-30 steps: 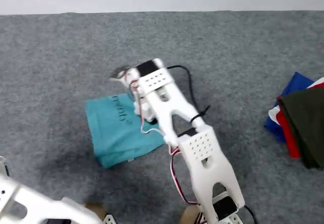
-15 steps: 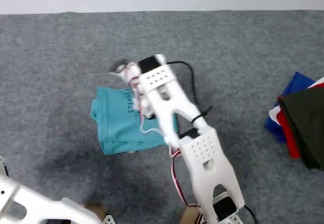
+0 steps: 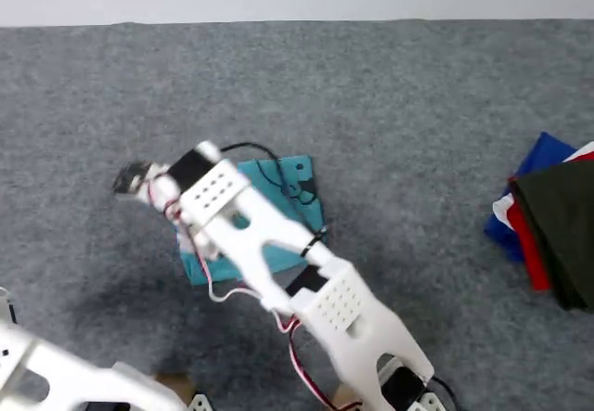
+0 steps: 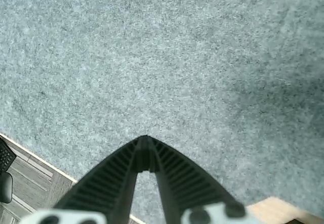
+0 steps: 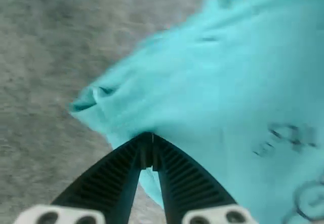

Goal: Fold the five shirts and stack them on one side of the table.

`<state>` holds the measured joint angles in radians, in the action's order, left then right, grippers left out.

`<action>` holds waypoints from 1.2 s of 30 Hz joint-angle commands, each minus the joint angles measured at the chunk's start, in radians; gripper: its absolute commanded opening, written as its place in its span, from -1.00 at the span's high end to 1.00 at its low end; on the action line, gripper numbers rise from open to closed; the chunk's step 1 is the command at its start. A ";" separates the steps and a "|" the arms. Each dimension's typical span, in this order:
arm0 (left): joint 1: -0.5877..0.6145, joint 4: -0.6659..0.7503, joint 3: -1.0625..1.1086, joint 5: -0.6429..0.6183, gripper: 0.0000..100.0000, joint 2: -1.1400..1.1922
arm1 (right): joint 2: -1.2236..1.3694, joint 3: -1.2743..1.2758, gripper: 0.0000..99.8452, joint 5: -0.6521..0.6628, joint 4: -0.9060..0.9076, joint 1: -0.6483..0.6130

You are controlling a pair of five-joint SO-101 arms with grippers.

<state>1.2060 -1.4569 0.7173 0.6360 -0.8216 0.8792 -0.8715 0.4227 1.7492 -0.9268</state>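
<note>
Right gripper [image 5: 147,137] fingers closed over teal shirt [image 5: 228,57]; left gripper [image 4: 147,142] fingers closed above worktop [image 4: 177,47]; shirt stack [image 3: 557,230] at 3 o'clock

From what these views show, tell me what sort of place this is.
Most likely a robotics lab bench, not a home: a table covered in grey carpet-like fabric, a white robot arm over a teal shirt, and a stack of folded shirts at one side.

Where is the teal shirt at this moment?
In the high view the teal shirt lies left of centre, partly under the right arm, far from the folded stack at the right edge.
</note>
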 commanded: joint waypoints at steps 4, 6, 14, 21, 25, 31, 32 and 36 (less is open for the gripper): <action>0.002 0.017 -0.005 0.008 1.00 -0.017 | -0.018 -0.060 0.98 0.002 0.027 -0.062; 0.002 0.017 -0.005 0.008 1.00 -0.017 | -0.042 -0.061 0.98 0.006 0.027 -0.042; 0.000 0.017 -0.005 0.008 1.00 -0.017 | -0.186 -0.061 0.98 0.005 0.027 0.102; -0.002 0.017 -0.005 0.008 1.00 -0.017 | -0.297 -0.055 0.98 -0.112 0.041 0.239; -0.002 0.017 -0.008 0.008 1.00 -0.017 | -0.366 -0.040 0.98 -0.184 0.041 0.282; -0.002 0.034 -0.004 0.006 1.00 -0.017 | -0.501 0.135 0.94 -0.393 0.041 0.351; -0.002 0.037 -0.001 0.006 1.00 -0.017 | -0.526 0.178 0.93 -0.437 0.041 0.361; -0.002 0.046 0.002 0.003 1.00 -0.017 | -0.622 0.321 0.94 -0.539 0.041 0.380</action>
<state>1.2060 -1.4323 0.7250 0.6375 -0.8216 0.3759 -0.6153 -0.0529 1.7538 -0.5646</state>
